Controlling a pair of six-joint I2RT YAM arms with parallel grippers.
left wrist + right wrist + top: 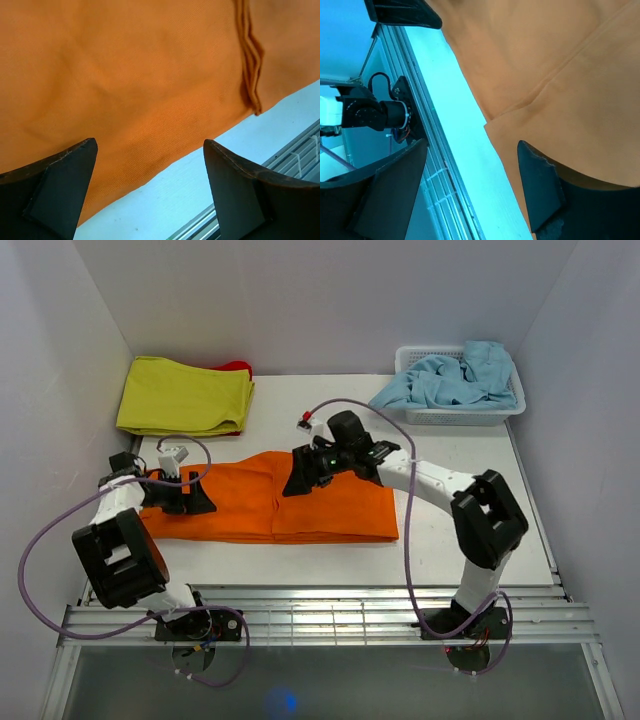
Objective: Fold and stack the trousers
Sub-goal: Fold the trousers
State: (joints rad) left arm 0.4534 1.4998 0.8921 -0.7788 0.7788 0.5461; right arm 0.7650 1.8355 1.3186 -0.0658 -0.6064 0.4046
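Observation:
The orange trousers [250, 502] lie flat and folded in a long rectangle across the middle of the table, with a layered edge near the centre. My left gripper [188, 496] hovers open over their left end; in the left wrist view the trousers [140, 75] fill the frame above the left gripper [150, 145], which holds nothing. My right gripper [304, 476] is over the trousers' middle, open. Seen from the right wrist, the right gripper [470, 145] spans the near hem of the trousers [560, 75] and bare table, with nothing between the fingers.
A folded yellow-green cloth [185, 395] lies at the back left with something red [238, 368] behind it. A white basket [470, 418] at the back right holds a light blue garment [450, 380]. Metal rails [320, 615] run along the near edge. White walls enclose the table.

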